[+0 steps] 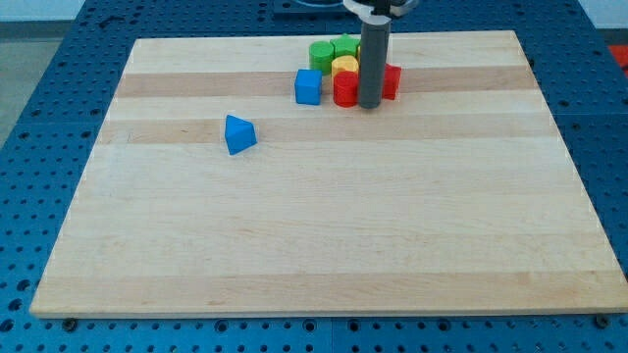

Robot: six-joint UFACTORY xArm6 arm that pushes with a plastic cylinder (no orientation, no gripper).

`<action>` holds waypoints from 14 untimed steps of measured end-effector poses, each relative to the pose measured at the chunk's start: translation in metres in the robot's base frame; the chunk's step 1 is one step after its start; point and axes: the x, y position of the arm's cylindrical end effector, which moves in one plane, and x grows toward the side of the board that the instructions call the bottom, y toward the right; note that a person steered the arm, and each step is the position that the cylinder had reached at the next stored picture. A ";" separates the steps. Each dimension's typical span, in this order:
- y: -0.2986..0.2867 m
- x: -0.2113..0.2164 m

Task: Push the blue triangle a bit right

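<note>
My tip (370, 105) is down on the bench (324, 226), close to the far edge and a little right of its middle. There are no jaws on this rig to be released or clenched, just a straight dark rod (372, 59) coming down from the top of the view.

The tip sits right in a tight cluster of blocks. Touching it on the view's left is a red cylinder (344, 89). On its right, partly hidden behind the rod, is another red block (391, 80); I cannot make out its shape. Just behind the red cylinder is a yellow block (345, 66), rounded on top, shape unclear. Further back, nearest the far edge, are two green blocks: one green cylinder (321, 54) on the left and a second green block (345, 45) beside it, shape hard to tell.

Just left of the cluster, apart from the red cylinder by a thin gap, stands a blue cube (308, 86).

The blue triangle (238, 134) is alone, well apart from my tip, toward the left edge of the bench and nearer to me than the cluster. It lies flat on the pale wood with bare board all round it.

The bench itself rests on a blue perforated surface (59, 108).
</note>
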 end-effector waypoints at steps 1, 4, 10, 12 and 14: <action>-0.009 0.011; -0.131 0.082; -0.146 0.089; -0.236 0.121; -0.215 0.018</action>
